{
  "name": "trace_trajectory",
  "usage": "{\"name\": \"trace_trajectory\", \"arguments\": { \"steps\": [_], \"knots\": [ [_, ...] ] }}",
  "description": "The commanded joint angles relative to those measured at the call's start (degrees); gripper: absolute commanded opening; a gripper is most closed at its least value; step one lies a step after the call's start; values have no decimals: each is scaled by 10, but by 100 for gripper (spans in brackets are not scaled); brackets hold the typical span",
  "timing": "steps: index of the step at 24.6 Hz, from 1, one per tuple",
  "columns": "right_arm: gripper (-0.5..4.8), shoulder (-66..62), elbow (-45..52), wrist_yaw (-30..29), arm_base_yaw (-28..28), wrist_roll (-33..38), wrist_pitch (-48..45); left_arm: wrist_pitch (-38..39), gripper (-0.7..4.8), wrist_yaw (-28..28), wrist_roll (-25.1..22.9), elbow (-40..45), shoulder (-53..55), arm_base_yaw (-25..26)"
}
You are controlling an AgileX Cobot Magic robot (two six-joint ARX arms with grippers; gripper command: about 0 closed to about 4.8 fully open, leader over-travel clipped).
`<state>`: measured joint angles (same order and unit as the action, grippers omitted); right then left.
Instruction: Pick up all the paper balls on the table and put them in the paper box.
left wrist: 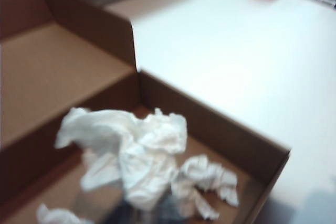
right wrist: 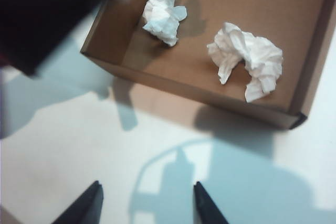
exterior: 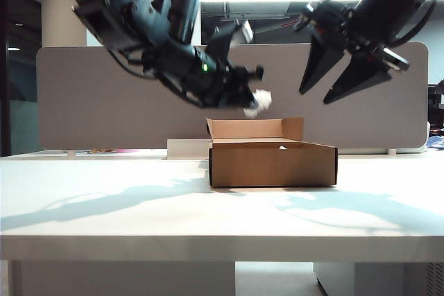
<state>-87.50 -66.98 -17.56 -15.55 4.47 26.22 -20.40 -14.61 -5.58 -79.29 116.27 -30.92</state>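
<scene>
Paper balls: two (right wrist: 164,15) (right wrist: 247,61) lying inside paper box (exterior: 273,163) on table (exterior: 104,206); third (exterior: 260,102) above box, at tips of left gripper (exterior: 251,98), whether clamped or being released unclear. Right gripper (right wrist: 147,203) raised near box, fingers spread, empty.

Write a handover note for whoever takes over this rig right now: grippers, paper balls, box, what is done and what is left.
Left gripper: above the paper box, a paper ball at its tips; whether it is clamped or being released, I cannot tell.
Right gripper: open, empty, raised over the box's right side.
Two paper balls lie inside the box.
No paper ball shows on the visible table.
Done: two balls boxed, the third brought over the box.
Left: drop the third ball in, then withdraw both arms.
</scene>
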Motion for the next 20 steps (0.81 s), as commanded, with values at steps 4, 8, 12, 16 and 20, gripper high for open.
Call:
{"name": "trace_trajectory", "arguments": {
  "steps": [4, 8, 12, 16, 20],
  "knots": [
    [144, 55, -3, -2, 8, -16, 28, -12, 404, 5, 5, 0, 6, 2],
    [-7, 112, -1, 0, 10, -47, 66, -1, 404, 3, 24, 0, -16, 2],
    [-7, 228, 80, 54, 10, -43, 45, 111, 285, -2, 78, 0, -78, 2],
    [-7, 343, 186, 90, 11, -9, -17, 196, 63, -2, 52, 0, -116, 2],
    [-7, 443, 267, 122, 11, 18, -46, 237, 41, -12, 23, 2, -136, 2]
  ]
}}
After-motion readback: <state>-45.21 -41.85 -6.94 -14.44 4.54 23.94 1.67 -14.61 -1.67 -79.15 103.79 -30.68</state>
